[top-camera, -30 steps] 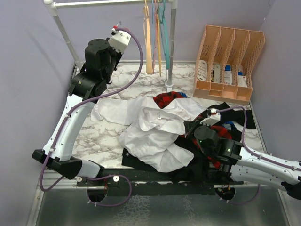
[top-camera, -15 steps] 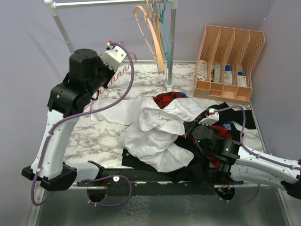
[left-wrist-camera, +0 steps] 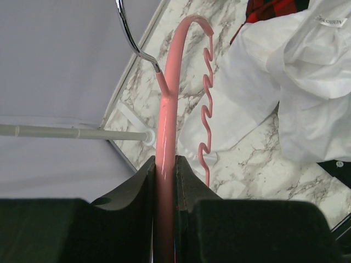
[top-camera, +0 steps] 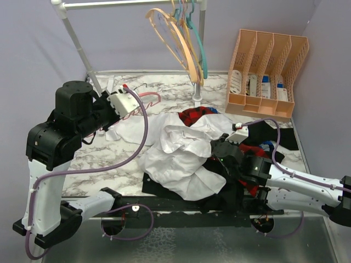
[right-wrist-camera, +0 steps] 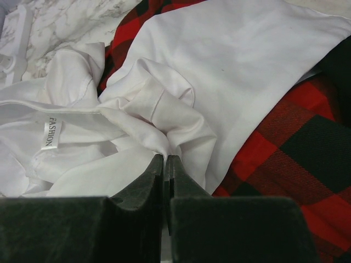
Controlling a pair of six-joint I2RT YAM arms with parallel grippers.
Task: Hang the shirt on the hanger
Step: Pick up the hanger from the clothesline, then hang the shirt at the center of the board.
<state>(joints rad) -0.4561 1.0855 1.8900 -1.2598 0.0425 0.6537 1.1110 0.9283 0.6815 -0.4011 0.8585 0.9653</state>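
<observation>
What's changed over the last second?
The left fingers, clamped on the pink hanger, carried it from the rail down toward the white shirt. The peach hanger on the rail twisted round. The right fingers stayed pinched on the shirt, which hasn't shifted.

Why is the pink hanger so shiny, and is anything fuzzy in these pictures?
Left wrist: light makes a white streak down the hanger, clamped in the left pincer. Right wrist: the shirt is sharp, its label readable. Top external: soft, even light, only faint shadows.
</observation>
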